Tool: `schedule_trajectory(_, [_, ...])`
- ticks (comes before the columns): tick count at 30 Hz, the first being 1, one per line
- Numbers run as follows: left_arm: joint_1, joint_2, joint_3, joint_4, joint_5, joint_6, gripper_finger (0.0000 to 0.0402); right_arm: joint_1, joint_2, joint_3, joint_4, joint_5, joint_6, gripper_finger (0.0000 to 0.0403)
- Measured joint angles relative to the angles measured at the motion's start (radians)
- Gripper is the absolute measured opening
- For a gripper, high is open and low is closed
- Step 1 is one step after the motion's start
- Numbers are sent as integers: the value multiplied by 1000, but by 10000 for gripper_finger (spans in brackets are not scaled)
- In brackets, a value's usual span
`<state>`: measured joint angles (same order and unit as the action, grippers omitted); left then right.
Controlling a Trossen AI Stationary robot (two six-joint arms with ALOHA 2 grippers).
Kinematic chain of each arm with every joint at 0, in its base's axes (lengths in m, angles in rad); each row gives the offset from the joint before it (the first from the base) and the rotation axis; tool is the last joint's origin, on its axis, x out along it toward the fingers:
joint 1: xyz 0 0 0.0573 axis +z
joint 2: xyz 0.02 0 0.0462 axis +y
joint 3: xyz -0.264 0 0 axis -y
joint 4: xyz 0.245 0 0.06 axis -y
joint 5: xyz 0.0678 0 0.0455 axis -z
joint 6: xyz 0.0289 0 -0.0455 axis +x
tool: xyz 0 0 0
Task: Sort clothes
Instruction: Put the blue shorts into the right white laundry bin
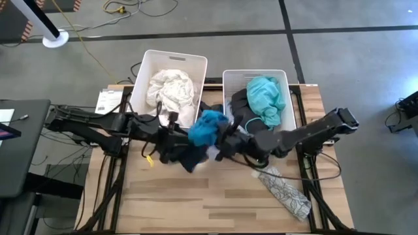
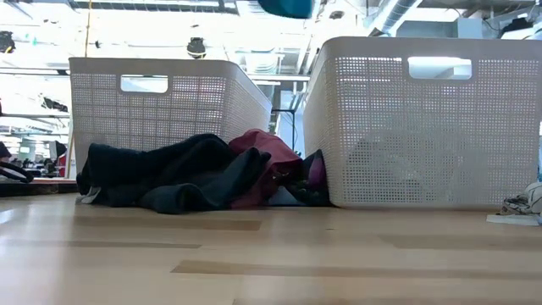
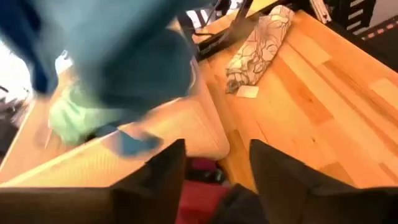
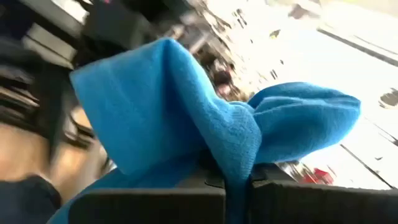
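A bright blue garment (image 1: 209, 126) hangs in the air in front of the gap between the two white bins, and my right gripper (image 4: 239, 186) is shut on it. In the low view only its lower end (image 2: 288, 7) shows, above the bins' rims. My left gripper (image 3: 217, 174) stands open just to the garment's left, with nothing between its fingers. Beneath them a pile of dark and maroon clothes (image 2: 203, 174) lies on the table against the bins. A white patterned garment (image 1: 284, 191) lies on the table at the near right. My right gripper pinches a bunched fold of the blue garment (image 4: 239, 158) between its two fingers. The fingers come about level from the table's right. The cloth billows slack to both sides of the fingers, lifted clear of the table and the pile.
The left bin (image 1: 150, 65) holds white clothes (image 1: 171, 88). The right bin (image 1: 228, 81) holds a mint-green garment (image 1: 266, 98) on dark ones. A sheet of paper (image 1: 106, 101) lies at the table's far left corner. Bare wood lies along the near edge.
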<state>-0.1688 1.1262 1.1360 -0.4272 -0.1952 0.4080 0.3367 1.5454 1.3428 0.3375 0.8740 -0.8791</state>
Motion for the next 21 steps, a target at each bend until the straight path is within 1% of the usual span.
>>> schedule_trajectory(3, [0,-43,2,-61,-39,-34,211,-17,-42,-5,-30,14,4,11])
schedule_trajectory(5, [1,-63,4,-105,-45,-65,225,-31,-80,-5,-35,19,15,11])
schedule_trajectory(8, [1,-82,3,-186,-46,-121,231,-56,-146,-4,-82,28,50,11])
schedule_trajectory(12, [1,-95,4,-325,-54,-207,232,-107,-216,-5,-220,53,147,11])
schedule_trajectory(14, [0,-93,2,-399,-55,-252,232,-139,-252,-5,-311,64,217,11])
schedule_trajectory(15, [-3,-93,-9,-407,-55,-274,232,-156,-270,-5,-360,65,262,11])
schedule_trajectory(21, [-18,-122,-129,-395,-53,-335,232,-289,-341,-6,-725,54,595,11])
